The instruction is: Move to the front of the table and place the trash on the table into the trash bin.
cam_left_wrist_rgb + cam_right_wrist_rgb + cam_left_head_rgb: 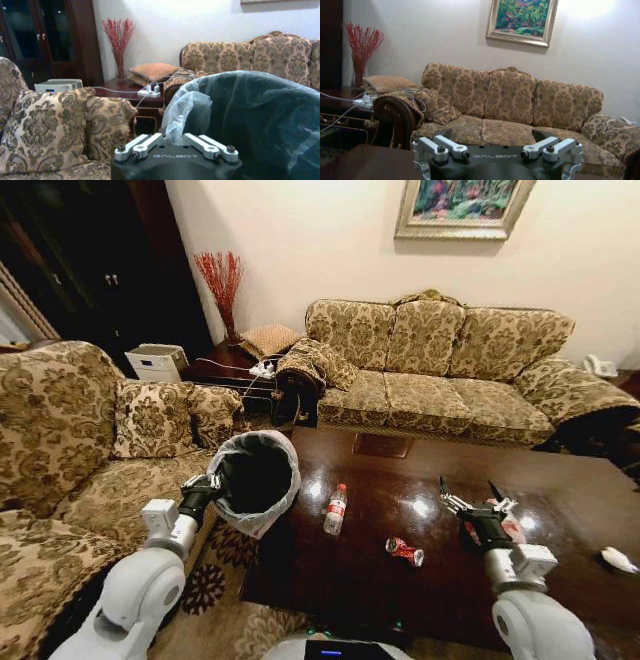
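Observation:
The dark glossy table (560, 480) fills the middle and right of the head view. On it lie a clear bottle with a red label (336, 510), a red-white can (405, 551) and a white paper wad (617, 559). A pink-white bag bundle (513, 528) peeks out beside my right wrist. My right gripper (468, 492) hovers open over the table with nothing between its fingers (445, 135). My left gripper (212, 485) is shut on the rim of the trash bin (255, 478), which it holds tilted at the table's left end. The left fingers (150, 142) pinch the bin's liner (185, 108).
A patterned sofa (440, 360) stands behind the table and another sofa with a cushion (150, 420) is at my left. A side table with a power strip (262, 368) and a white box (156, 362) fills the corner. A patterned rug (225, 580) lies under the table.

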Controlling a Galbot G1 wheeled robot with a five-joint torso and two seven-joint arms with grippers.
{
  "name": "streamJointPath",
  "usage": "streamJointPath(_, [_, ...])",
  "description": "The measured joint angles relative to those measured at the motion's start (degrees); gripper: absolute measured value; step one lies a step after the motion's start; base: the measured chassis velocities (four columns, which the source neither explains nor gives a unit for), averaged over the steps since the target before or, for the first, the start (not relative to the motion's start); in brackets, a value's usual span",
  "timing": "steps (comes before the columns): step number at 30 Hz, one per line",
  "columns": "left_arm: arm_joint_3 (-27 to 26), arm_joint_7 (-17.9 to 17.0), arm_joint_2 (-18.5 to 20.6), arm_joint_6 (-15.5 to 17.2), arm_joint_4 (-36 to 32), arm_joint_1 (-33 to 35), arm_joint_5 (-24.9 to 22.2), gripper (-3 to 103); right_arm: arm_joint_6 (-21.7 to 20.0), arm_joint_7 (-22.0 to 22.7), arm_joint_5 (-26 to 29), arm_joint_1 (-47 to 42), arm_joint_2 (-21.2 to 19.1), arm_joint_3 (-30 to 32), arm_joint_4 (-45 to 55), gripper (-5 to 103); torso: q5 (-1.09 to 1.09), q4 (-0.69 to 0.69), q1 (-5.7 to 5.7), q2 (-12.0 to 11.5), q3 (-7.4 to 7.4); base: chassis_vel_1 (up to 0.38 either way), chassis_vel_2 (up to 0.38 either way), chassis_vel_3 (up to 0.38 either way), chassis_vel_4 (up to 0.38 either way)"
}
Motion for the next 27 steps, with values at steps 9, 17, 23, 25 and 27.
streamJointPath(9, [0.0, 0.0, 0.0, 0.0, 0.0, 0.0, 0.0, 3, 0.0, 0.0, 0.0, 0.0, 0.0, 0.0, 0.0, 100, 0.00, 0.00, 0.00, 0.0, 0.00, 0.000, 0.000, 0.000, 0.000])
streamJointPath(17, [-0.1, 0.1, -0.1, -0.3, 0.0, 0.0, 0.0, 3, -0.3, 0.3, 0.0, 0.5, -0.6, -0.6, 0.2, 100, 0.00, -0.01, 0.00, 0.0, 0.00, 0.000, 0.000, 0.000, 0.000])
streamJointPath(23, [-5.7, 5.8, -3.3, -10.2, -0.2, 1.9, -0.5, 3, -4.7, 5.8, 2.1, 8.7, -10.2, -11.1, 3.8, 100, 0.00, 0.08, 0.00, 0.0, 0.00, 0.000, 0.000, 0.000, 0.000])
streamJointPath(25, [-6.8, 6.8, -3.5, -11.7, -0.4, 2.2, -1.3, 3, -5.0, 6.5, 2.7, 9.2, -10.6, -11.7, 4.1, 100, 0.00, 0.03, 0.00, 0.0, 0.00, 0.000, 0.000, 0.000, 0.000])
streamJointPath(27, [-7.2, 7.2, -3.5, -11.9, -0.4, 2.3, -1.7, 3, -5.2, 6.7, 3.0, 9.2, -10.6, -11.9, 4.2, 100, -0.01, -0.01, 0.01, 0.0, 0.00, 0.000, 0.000, 0.000, 0.000])
